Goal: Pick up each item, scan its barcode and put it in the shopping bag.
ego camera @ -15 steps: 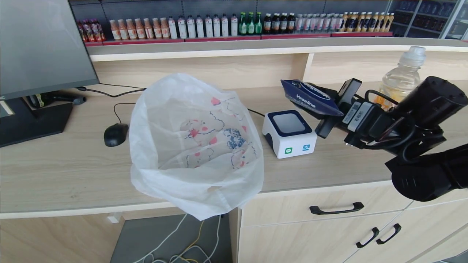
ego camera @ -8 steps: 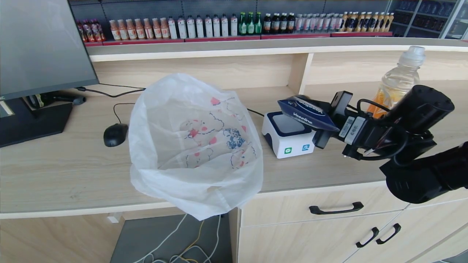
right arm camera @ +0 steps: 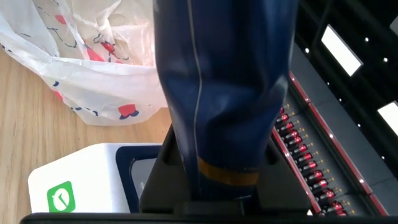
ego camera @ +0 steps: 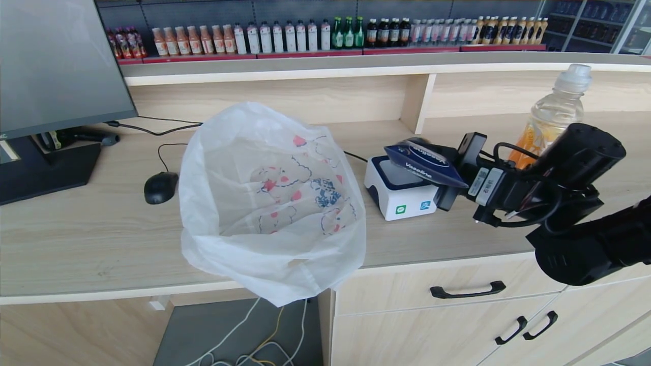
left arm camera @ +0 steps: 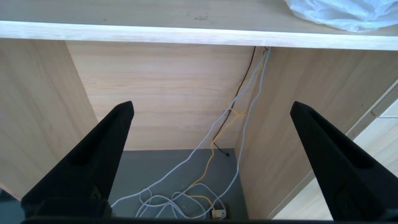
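The left gripper [left arm camera: 208, 168] hangs below the counter's edge [left arm camera: 124, 30], fingers spread wide and holding nothing, facing a cabinet panel and loose cables [left arm camera: 205, 186]. It is probably parked there to keep out of the working arm's way.

At the upper left of the head view stands a monitor [ego camera: 56, 66], with a mouse [ego camera: 161, 187] to its right on the counter; neither is part of the job. Left of centre, the shopping bag [ego camera: 269, 203] sits at the front edge with its mouth propped open and facing up, likely so an item can be dropped in without a second arm. It seems to hold nothing yet, though its film hides the bottom.

Just right of the bag is the white scanner [ego camera: 399, 195], its dark window facing up. The blue tube [ego camera: 424, 158] is held flat just above that window, partly covering it, which suggests the scanning step is underway, with the barcode presumably on the hidden underside. The right gripper [ego camera: 455, 170] has its fingers clamped on the tube's far end, leaving the body free over the glass.

At the upper right an orange drink bottle [ego camera: 552, 114] stands upright on the counter, apparently waiting its turn.
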`<state>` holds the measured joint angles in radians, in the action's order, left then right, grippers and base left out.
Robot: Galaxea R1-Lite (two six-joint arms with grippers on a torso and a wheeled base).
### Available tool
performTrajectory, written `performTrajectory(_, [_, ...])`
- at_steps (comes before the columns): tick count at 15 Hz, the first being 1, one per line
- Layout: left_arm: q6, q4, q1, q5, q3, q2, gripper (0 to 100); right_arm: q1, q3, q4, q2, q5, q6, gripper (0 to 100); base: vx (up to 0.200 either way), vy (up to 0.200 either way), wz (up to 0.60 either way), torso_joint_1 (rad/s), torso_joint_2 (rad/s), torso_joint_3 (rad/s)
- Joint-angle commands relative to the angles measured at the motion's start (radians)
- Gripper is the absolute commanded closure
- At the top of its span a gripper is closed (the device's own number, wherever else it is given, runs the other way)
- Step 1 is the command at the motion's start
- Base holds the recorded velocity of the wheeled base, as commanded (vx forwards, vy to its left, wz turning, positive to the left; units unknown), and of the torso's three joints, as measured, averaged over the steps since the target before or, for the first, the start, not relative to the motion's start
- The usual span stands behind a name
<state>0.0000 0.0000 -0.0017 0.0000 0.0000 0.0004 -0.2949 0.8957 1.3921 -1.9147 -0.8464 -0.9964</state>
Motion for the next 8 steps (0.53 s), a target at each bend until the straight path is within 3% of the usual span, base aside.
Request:
performTrajectory(1, [0.0,0.0,0.0,0.0,0.0,0.0,0,0.0,-0.011,-0.001,-0.003,0.0,-0.007,100,0.0,0.0,0.0,0.0,0.0,0.0])
performTrajectory(8, [0.0,0.0,0.0,0.0,0.0,0.0,0,-0.001,-0.021,-0.021,0.0,0.0,-0.03,100,0.0,0.0,0.0,0.0,0.0,0.0])
